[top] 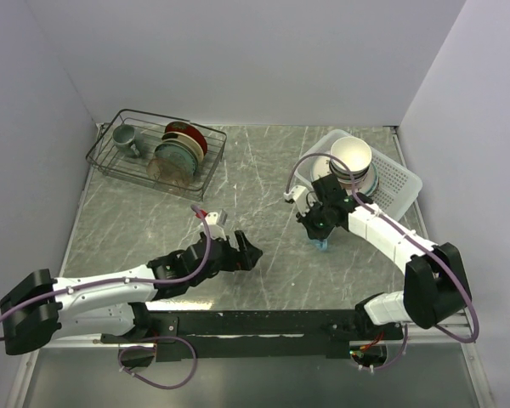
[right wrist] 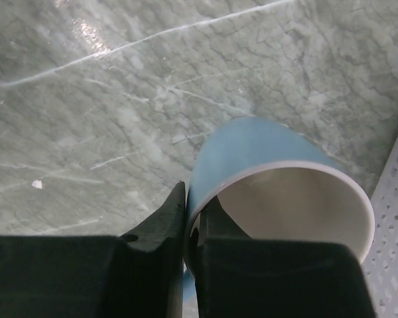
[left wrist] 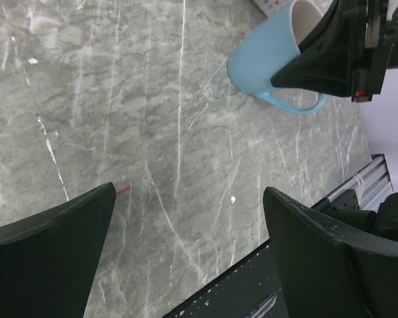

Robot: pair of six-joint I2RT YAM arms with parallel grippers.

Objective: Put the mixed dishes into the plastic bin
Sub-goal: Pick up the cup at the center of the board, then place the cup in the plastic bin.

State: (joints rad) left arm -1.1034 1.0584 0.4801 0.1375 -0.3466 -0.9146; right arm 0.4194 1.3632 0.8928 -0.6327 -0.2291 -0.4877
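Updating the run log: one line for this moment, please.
right end effector: shut on light blue mug rim | mug: beside plastic bin | left end effector: open, empty | bin: stacked bowls inside

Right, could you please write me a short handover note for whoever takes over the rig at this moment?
Left gripper: open, empty, above the table.
Right gripper: shut on the rim of the blue mug, one finger inside and one outside, right beside the bin. I cannot tell whether the mug is lifted.
Done: bowls are stacked in the bin.
Left: move the mug into the bin and let go. The wire rack at the far left is not part of the job.
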